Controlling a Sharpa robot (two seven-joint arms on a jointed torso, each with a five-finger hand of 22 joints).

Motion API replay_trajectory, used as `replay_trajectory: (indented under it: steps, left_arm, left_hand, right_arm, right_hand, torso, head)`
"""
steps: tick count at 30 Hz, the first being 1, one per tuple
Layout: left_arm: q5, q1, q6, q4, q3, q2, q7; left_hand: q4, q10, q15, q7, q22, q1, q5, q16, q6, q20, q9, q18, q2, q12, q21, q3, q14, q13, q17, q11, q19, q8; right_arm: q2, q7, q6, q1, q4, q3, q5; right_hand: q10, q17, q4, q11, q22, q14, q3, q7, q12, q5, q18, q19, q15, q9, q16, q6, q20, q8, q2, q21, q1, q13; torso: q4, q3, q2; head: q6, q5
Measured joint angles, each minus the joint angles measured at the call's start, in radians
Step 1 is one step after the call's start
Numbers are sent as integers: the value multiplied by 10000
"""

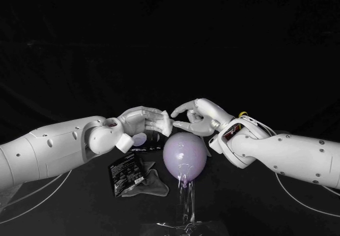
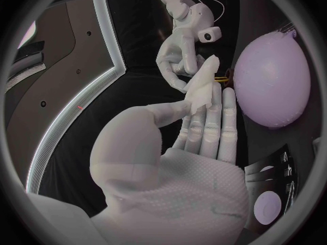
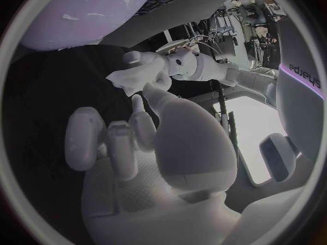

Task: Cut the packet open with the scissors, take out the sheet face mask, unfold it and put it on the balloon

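Two hands meet just above the balloon (image 1: 185, 152). The left hand (image 1: 144, 123) pinches the folded white mask (image 2: 203, 87), and the right hand (image 1: 197, 117) curls beside it, though I cannot tell whether it grips. The dark packet (image 1: 126, 173) lies on the table (image 1: 262, 219) near the balloon.

The lilac balloon (image 1: 185, 152) is stood upright on a clear stand (image 1: 185, 209), knot down. The sheet face mask (image 1: 165, 124), white and folded small, is pinched in the left hand (image 1: 142, 120) just above it. The black packet (image 1: 125, 173) is laid flat on the table (image 1: 248, 216) beside the balloon.
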State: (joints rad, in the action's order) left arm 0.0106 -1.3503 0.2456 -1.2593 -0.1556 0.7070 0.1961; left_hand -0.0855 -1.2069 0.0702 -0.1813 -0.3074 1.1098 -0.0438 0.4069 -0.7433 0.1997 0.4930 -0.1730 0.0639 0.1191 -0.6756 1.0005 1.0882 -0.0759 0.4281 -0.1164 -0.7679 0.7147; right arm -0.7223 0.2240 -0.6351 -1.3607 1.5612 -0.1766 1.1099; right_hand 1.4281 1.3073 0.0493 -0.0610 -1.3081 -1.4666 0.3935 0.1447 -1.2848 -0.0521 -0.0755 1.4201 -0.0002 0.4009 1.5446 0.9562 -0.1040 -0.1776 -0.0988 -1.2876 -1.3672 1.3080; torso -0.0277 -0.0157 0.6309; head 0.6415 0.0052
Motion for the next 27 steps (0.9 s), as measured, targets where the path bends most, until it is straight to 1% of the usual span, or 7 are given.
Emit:
replay_trajectory:
  steps: [6,9,13,17,20,22,27]
  left_arm:
    - [-11,-1,34,-21,1,14,-13]
    - [-12,-1,78,-41,1,26,-14]
    - [-13,-2,142,-56,2,44,-13]
    - [-13,-2,208,-67,2,62,-1]
    - [-13,-2,259,-77,2,68,7]
    - [-12,-2,290,-85,2,70,12]
    - [1,-2,340,-92,2,72,22]
  left_hand:
    - [-125,-122,-55,20,-280,-274,-57,108,-22,24,1,5,112,62,-431,373,59,-67,175,56,232,193]
    - [-152,-127,-54,21,-365,-380,-58,144,-22,46,1,12,91,115,-562,492,60,-91,239,55,296,253]
    - [-224,-229,-92,48,-509,-588,-121,220,-48,60,49,17,140,169,-797,748,128,-139,347,92,410,368]
    - [-313,-282,-126,85,-622,-815,-498,257,-83,59,52,19,231,205,-1008,904,163,-183,438,145,481,513]
    - [-331,-318,-126,93,-698,-948,-835,297,-90,58,53,23,230,248,-1128,995,164,-218,501,109,551,573]
    - [-358,-355,-159,94,-736,-1076,-1062,307,-89,58,270,25,258,261,-1213,1022,202,-237,531,147,551,575]
    - [-381,-359,-148,132,-783,-1179,-1279,307,-125,57,271,30,285,261,-1287,1057,217,-263,591,151,622,660]
  right_arm:
    - [179,-107,107,-1,-149,-3,260]
    - [235,-201,140,1,-210,-3,355]
    - [272,-326,154,6,-275,-3,436]
    - [291,-437,155,6,-341,-4,471]
    - [313,-509,163,7,-372,-4,476]
    - [325,-550,180,8,-377,-4,477]
    - [343,-621,266,11,-391,-4,478]
  right_hand:
    - [-1,2,1,-1,4,0,-1,-1,0,0,1,-1,0,-17,-4,0,-1,0,0,0,0,-8]
    - [-2,4,1,-1,7,0,-1,-2,1,0,1,-1,0,-39,-10,0,-1,78,-39,0,40,-7]
    - [-4,8,2,-1,8,1,-1,-15,1,0,2,-2,1,-49,-12,12,-1,78,-39,1,40,-4]
    - [-43,8,2,-38,7,1,-1,18,2,0,3,-3,1,-60,-14,-23,-2,78,-39,1,40,-2]
    - [-43,8,2,-38,4,1,-2,19,13,0,3,-4,1,-61,-16,-23,-2,78,-39,13,40,0]
    - [-43,8,2,-37,3,1,-2,18,42,0,3,-4,2,-70,-35,-24,-2,78,-39,42,40,2]
    - [-44,7,3,-37,0,2,-2,18,45,0,4,-4,2,-84,-50,-24,-2,78,-86,43,88,3]
  torso:
    - [3,0,-6]
    - [3,0,-9]
    - [9,7,-12]
    - [16,7,-13]
    - [19,12,-14]
    - [21,12,-17]
    - [24,12,-19]
  head:
    - [43,24]
    - [53,32]
    - [60,37]
    - [63,46]
    - [66,48]
    - [68,48]
    - [70,49]
